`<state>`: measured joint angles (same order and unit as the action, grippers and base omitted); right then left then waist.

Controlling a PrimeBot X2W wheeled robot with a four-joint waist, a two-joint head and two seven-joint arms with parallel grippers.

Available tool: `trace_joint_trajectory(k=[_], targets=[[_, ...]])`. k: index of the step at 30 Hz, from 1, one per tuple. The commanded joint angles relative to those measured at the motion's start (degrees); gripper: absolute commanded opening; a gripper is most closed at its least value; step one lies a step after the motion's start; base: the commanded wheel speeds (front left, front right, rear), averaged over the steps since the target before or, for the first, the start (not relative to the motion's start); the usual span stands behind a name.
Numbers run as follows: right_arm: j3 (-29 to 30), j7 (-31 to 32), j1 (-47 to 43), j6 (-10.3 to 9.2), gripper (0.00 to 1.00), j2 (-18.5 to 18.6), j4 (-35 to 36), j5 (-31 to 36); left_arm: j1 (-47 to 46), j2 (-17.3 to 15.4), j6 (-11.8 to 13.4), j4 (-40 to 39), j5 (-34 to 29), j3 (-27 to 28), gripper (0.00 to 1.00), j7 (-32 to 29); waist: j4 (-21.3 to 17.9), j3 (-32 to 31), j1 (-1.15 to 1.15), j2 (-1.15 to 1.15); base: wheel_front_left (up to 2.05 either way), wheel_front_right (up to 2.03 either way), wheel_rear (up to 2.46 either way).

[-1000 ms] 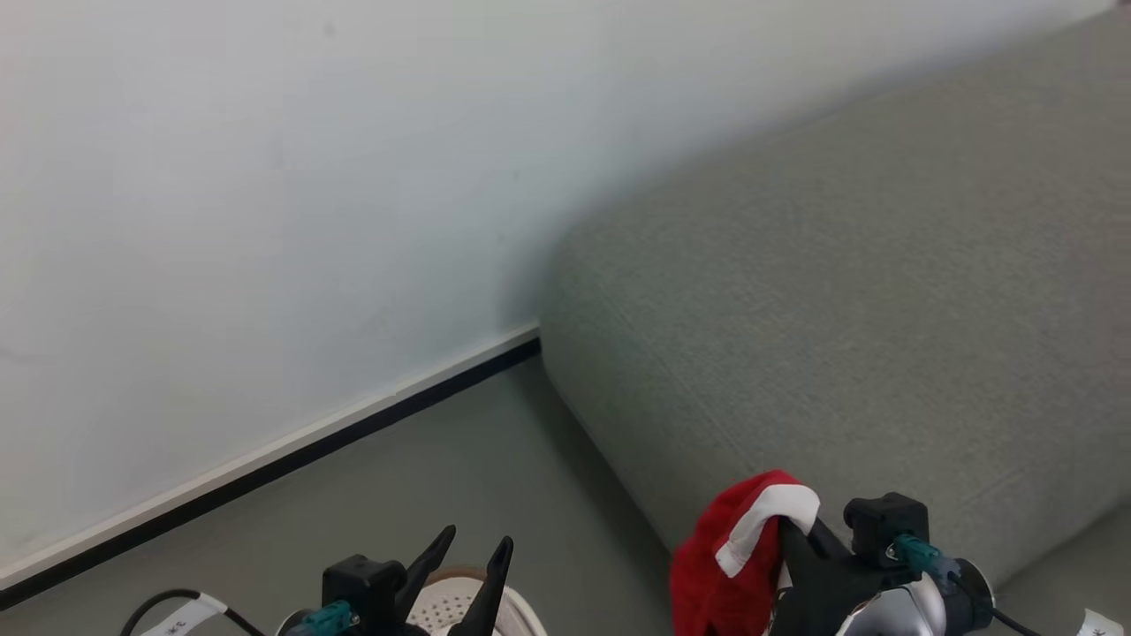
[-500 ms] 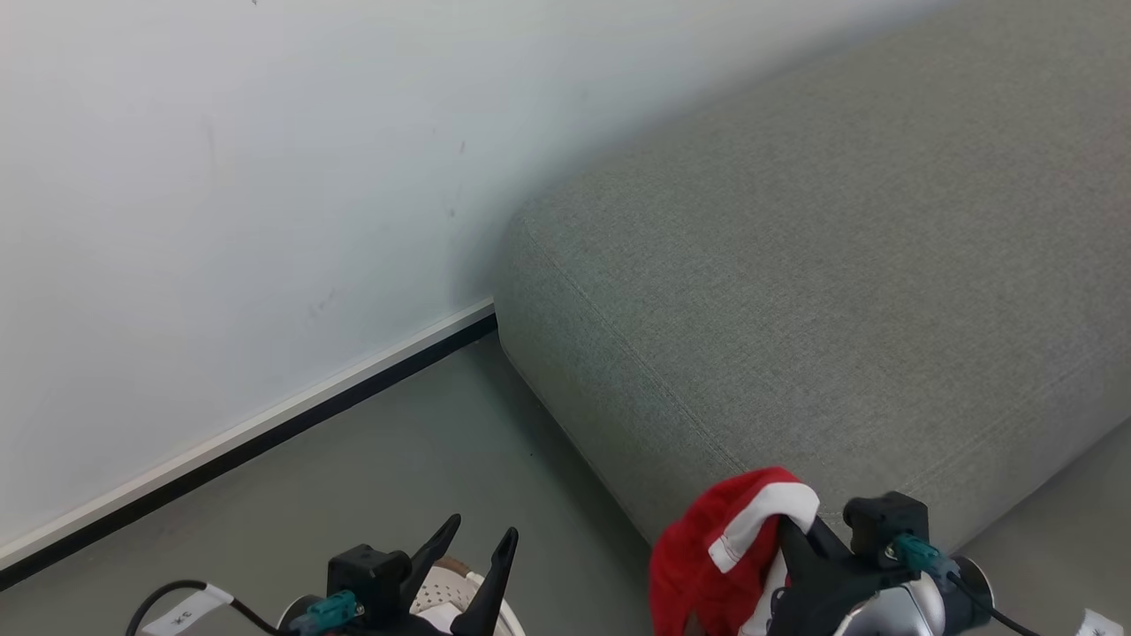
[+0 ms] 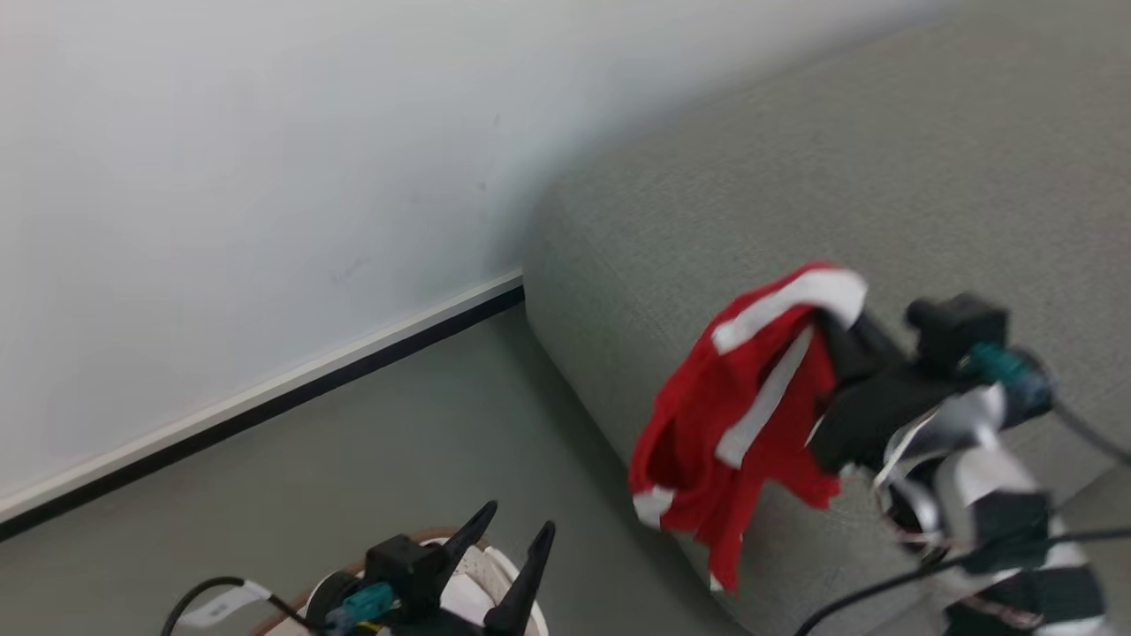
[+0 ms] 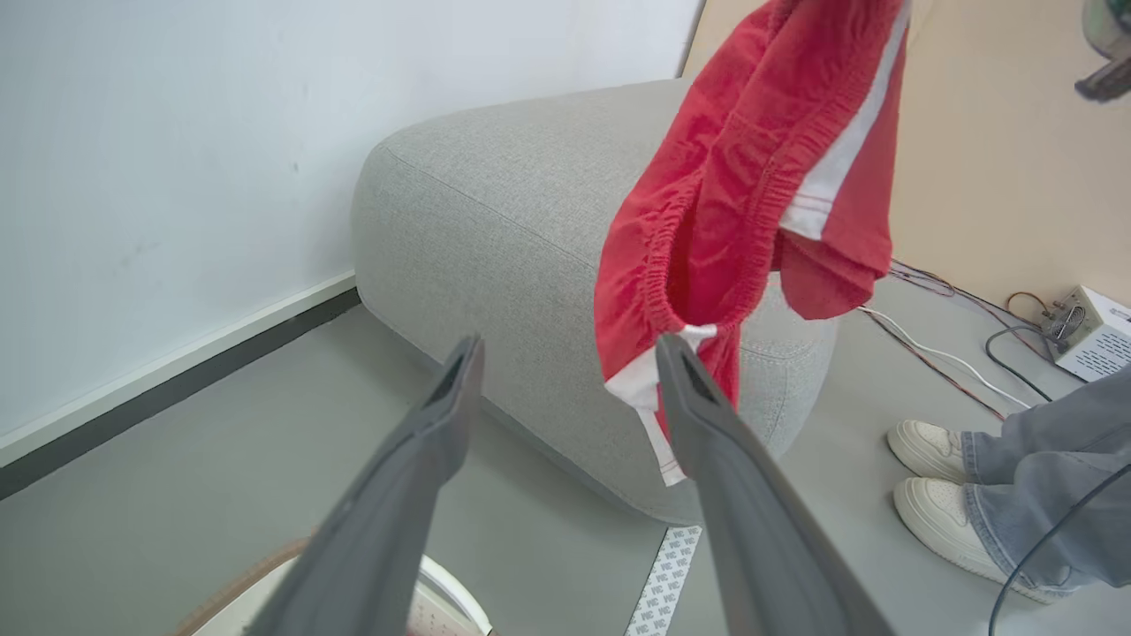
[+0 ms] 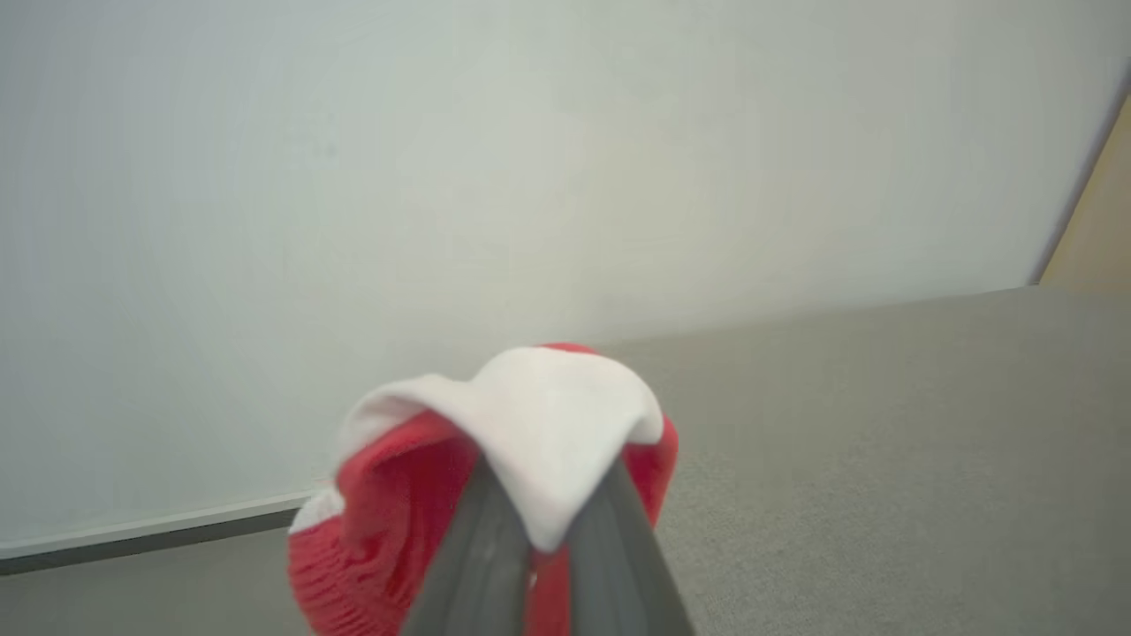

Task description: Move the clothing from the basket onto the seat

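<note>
Red-and-white clothing (image 3: pixel 751 415), pinched in the right gripper (image 5: pixel 539 521), hanging at the rounded near edge of the seat (image 3: pixel 928 177).
Right gripper: fingers closed tight on a white panel at the garment's top; the rest dangles below it, in front of the seat's side face, contact unclear. Left gripper (image 3: pixel 519 521): low, fingers spread wide, empty, above the basket (image 3: pixel 495 565) rim. Seat top broad and bare behind the garment; grey floor (image 3: pixel 353 459) open between basket and seat. A person's shoes (image 4: pixel 937 477) stand beside the seat's corner.
</note>
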<state>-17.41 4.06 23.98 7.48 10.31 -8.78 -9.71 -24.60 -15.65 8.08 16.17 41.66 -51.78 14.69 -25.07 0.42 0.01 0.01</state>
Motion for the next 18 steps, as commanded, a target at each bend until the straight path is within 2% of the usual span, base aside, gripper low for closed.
trace_joint_trajectory(k=[1,9,12,18], targets=[[0.8,-0.45,2.65,0.02,0.0,1.76,-0.61,-1.96,-1.58,0.07,-0.09,-0.98,-1.23,-0.37,1.0,-0.05,3.66,3.26,-0.01,-0.01,0.0,0.0,0.0],[7.97,0.8,20.43,0.02,0.0,12.15,-8.24,-11.36,-6.63,-0.83,1.77,-8.7,-7.42,-2.12,1.0,-0.24,11.43,16.16,-0.01,-0.01,0.0,0.0,0.0],[11.2,0.89,27.85,0.03,0.0,14.64,-11.81,-12.1,-7.79,-2.79,2.84,-12.74,-10.3,-2.52,1.0,-0.16,12.92,21.47,-0.01,-0.01,0.0,0.0,0.0],[17.1,1.03,41.24,0.02,0.0,18.6,-19.22,-9.1,-9.05,-6.64,5.07,-22.51,-15.48,-3.27,1.0,-0.6,14.4,30.13,-0.01,-0.01,0.0,0.0,0.0]])
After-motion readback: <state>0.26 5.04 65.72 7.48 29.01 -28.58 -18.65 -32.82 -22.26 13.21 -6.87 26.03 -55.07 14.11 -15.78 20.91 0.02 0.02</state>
